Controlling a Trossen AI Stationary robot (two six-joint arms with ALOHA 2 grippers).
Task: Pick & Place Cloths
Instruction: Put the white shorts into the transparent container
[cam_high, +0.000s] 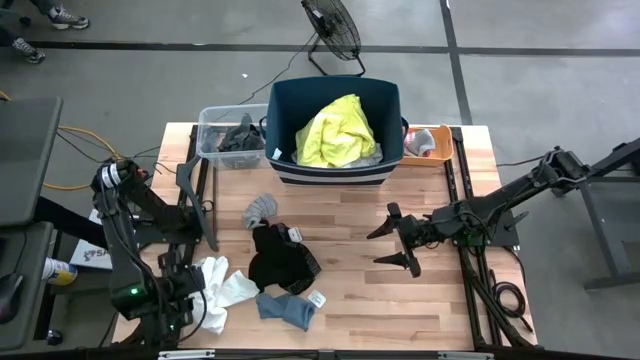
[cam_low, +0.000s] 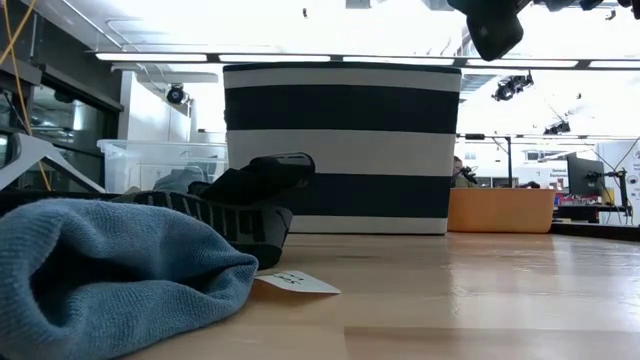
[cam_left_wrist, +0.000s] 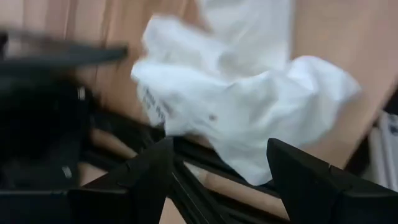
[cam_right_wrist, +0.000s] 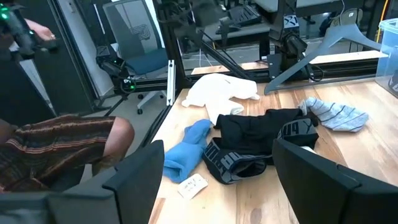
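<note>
A white cloth (cam_left_wrist: 242, 106) lies crumpled at the table's near left edge (cam_high: 222, 288). My left gripper (cam_left_wrist: 217, 168) points down over it, open, with the fingers apart above the cloth and nothing between them. Beside the cloth lie a blue sock (cam_high: 287, 310), black shorts (cam_high: 280, 260) and a grey striped sock (cam_high: 260, 208). A neon yellow shirt (cam_high: 337, 132) rests inside the navy tub (cam_high: 290, 95). My right gripper (cam_high: 398, 243) stands open and level over the table's right half, pointing at the shorts (cam_right_wrist: 261, 140) from some way off.
A clear plastic bin (cam_high: 212, 118) with dark clothes stands left of the tub. An orange tray (cam_high: 440, 135) stands to the tub's right. A paper tag (cam_high: 317, 299) lies by the blue sock. Bare wood lies between the clothes and my right gripper.
</note>
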